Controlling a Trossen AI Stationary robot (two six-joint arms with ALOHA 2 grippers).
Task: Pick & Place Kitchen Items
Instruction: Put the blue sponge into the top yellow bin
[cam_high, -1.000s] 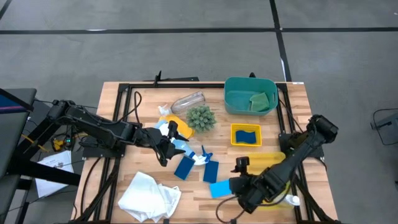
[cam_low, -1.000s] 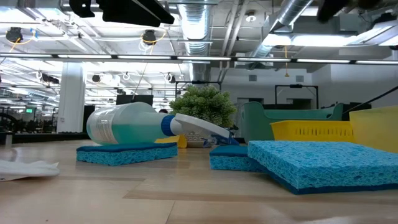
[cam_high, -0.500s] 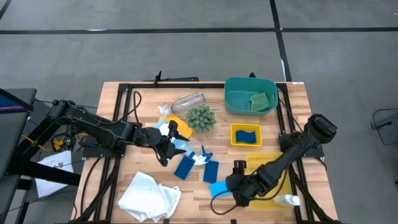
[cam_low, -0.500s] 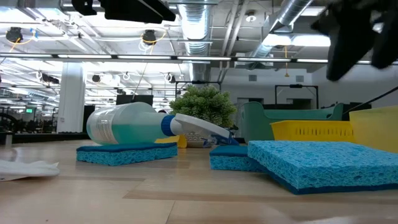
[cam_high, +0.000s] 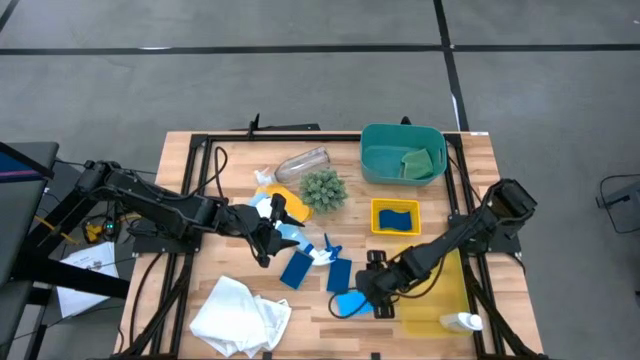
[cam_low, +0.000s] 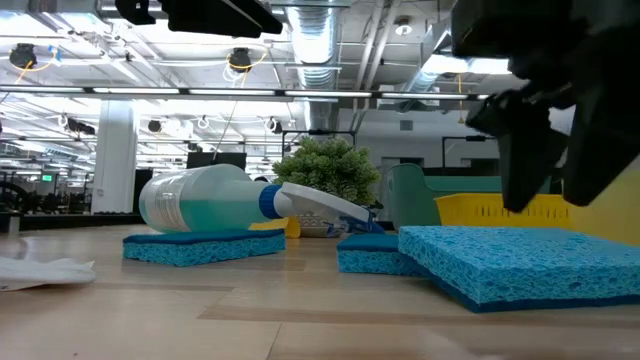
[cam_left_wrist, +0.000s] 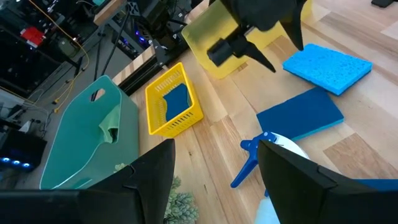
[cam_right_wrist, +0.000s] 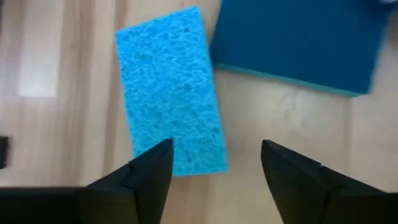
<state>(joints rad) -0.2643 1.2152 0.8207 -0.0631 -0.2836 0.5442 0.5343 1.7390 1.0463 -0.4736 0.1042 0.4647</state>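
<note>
currently: right gripper (cam_high: 366, 297) poised over the light blue sponge (cam_high: 349, 303), fingers apart and empty.

from the right wrist view, the two dark fingers stand spread with the light blue sponge (cam_right_wrist: 169, 121) ahead of them, offset toward one finger rather than centred in the gap. its long axis runs roughly along the reach direction, so the fingers would close across its short width. it lies flat on the table (cam_high: 200, 190) near the front edge, just beside a dark blue sponge (cam_high: 339, 274). the right arm is clearly nearer. the left gripper (cam_high: 272, 232), fingers also apart, sits by the spray bottle (cam_high: 296, 241), well apart from this sponge.
</note>
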